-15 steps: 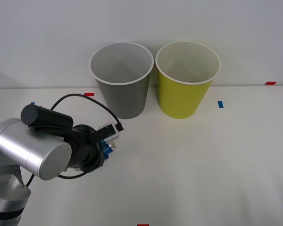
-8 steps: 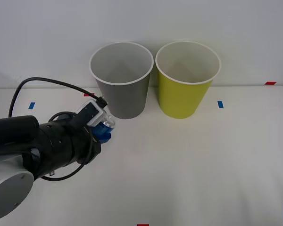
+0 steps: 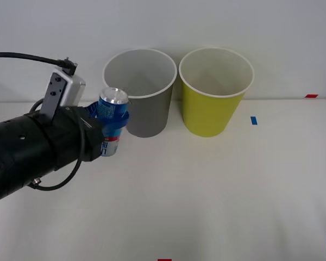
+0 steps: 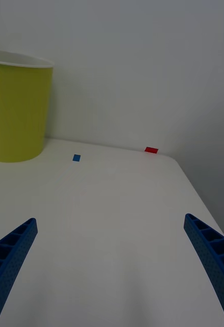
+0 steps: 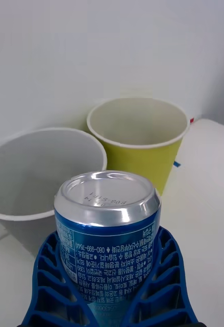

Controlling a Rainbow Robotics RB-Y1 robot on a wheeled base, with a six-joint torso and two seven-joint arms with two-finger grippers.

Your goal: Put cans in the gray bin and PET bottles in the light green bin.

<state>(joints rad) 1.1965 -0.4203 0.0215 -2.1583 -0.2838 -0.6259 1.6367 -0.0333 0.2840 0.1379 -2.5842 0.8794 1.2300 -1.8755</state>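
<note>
My left gripper is shut on a slim blue can with a silver top and a red band, held upside down above the table, just left of the gray bin. In the left wrist view the can sits between the blue ribbed fingers, with the gray bin and the light green bin behind it. The light green bin stands right of the gray one. My right gripper is open over bare table at the front right corner, with the light green bin farther off.
Both bins stand against a white wall at the table's back. Small red and blue tape marks dot the white table. A black cable loops above my left arm.
My left arm has risen and lifted the can from table height to about the gray bin's rim level, staying just left of that bin. The right arm has not moved.
</note>
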